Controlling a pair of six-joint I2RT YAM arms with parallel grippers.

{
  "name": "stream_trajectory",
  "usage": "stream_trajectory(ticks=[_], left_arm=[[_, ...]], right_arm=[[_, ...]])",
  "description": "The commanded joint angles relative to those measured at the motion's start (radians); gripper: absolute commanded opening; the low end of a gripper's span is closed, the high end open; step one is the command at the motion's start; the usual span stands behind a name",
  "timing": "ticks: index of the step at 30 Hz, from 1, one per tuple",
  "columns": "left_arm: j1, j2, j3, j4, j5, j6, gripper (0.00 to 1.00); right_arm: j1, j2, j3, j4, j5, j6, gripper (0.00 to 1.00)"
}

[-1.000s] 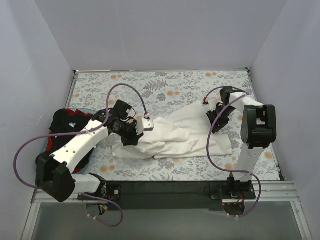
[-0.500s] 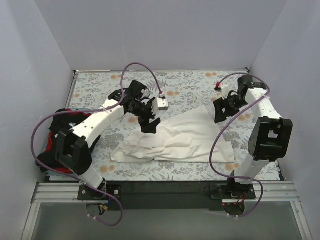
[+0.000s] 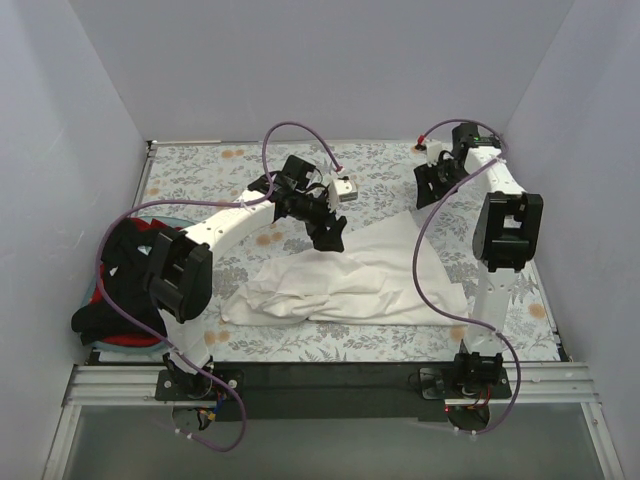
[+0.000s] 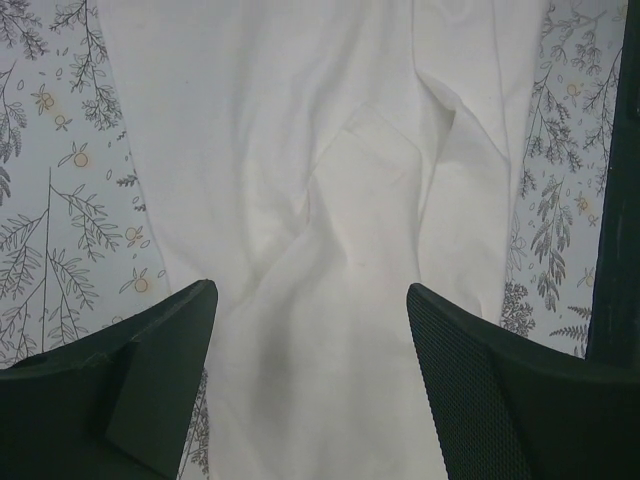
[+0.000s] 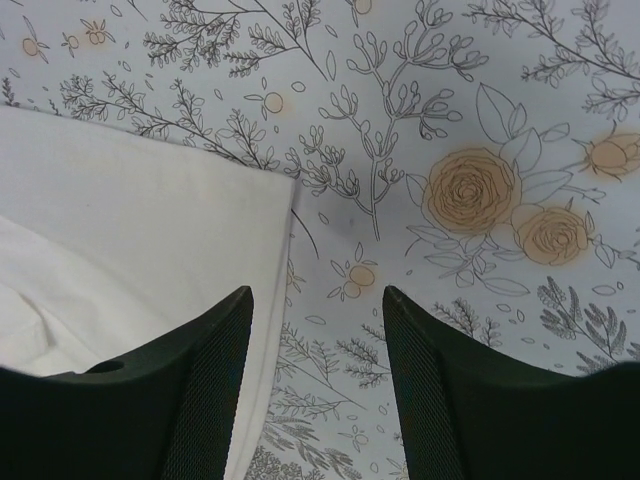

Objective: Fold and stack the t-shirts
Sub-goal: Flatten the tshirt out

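Off-white t-shirt spread in rumpled folds across the middle of the surface, on the floral table cloth, far edge running up towards the right.

Left arm stretched forward from its base and angled towards the centre, purple cable looping above it. Left hand tipped downward over the far part of the off-white t-shirt, raised above the fabric. From the left wrist: left hand spread wide, both black fingers well apart, nothing between them, creased off-white t-shirt filling the gap and floral table cloth showing on either side.

Right arm standing tall from its base and reaching to the far right of the surface. Right hand poised over bare table cloth just beyond the shirt's far right corner. From the right wrist: right hand parted and empty, floral table cloth under the gap, a straight-edged corner of the off-white t-shirt beside the fingers on the picture's left side, apart from them.

Heaped at the left edge of the surface: black t-shirt on top, red t-shirt showing beneath its near side, a sliver of light teal t-shirt at the far side.
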Motion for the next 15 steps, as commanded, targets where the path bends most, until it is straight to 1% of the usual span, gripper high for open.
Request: stream_trajectory(ticks=[1,5,7,15], left_arm=[[-0.001,-0.041,-0.025,0.038,0.042,-0.011,0.76],[0.0,-0.042,-0.039,0.014,0.041,0.003,0.76],[0.0,-0.045,-0.046,0.015,0.033,0.006,0.76],[-0.001,-0.021,-0.031,-0.006,0.036,0.014,0.76]], right_arm=[[0.054,0.026,0.107,0.026,0.041,-0.006,0.61],[0.091,0.086,0.137,0.035,0.062,-0.035,0.61],[0.098,0.107,0.141,0.04,0.065,-0.047,0.63],[0.127,0.148,0.126,0.041,0.061,-0.092,0.64]])
